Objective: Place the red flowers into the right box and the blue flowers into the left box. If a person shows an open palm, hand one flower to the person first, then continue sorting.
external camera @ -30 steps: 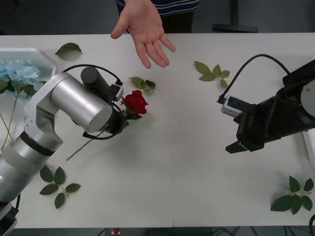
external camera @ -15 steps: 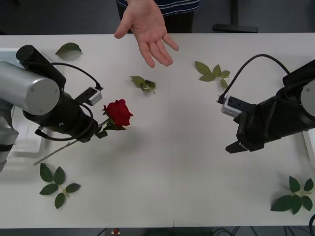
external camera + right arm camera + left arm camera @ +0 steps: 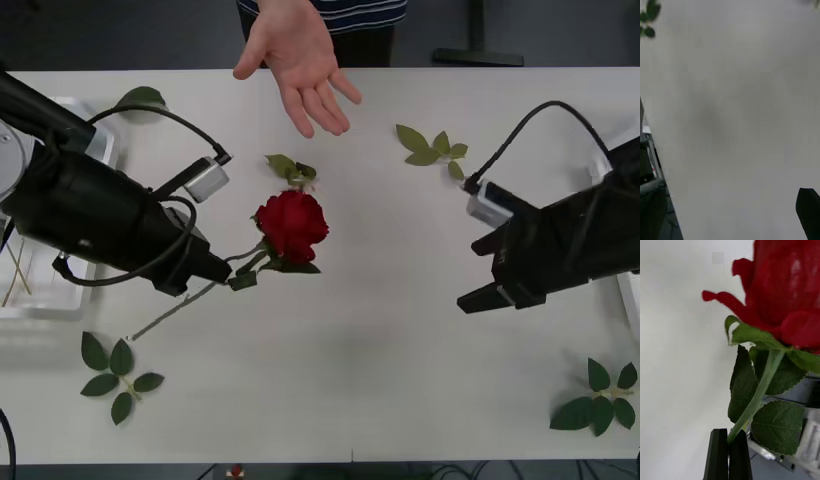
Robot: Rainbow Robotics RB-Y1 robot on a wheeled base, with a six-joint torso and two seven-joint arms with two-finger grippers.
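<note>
Black arms, looping black cables, small grey wrist modules.

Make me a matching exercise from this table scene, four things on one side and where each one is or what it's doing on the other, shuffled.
Things:
1. red rose
2. person's hand
3. right gripper
4. left box

States:
A. palm open at the far edge
B. held by its stem in the left gripper
C. hovering with nothing in it
D. at the table's left edge

Pairs: 1-B, 2-A, 3-C, 4-D

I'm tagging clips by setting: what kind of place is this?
Probably a lab or test room: a plain white table, artificial leaf sprigs, a person's open palm, and the left hand holding a red rose.
</note>
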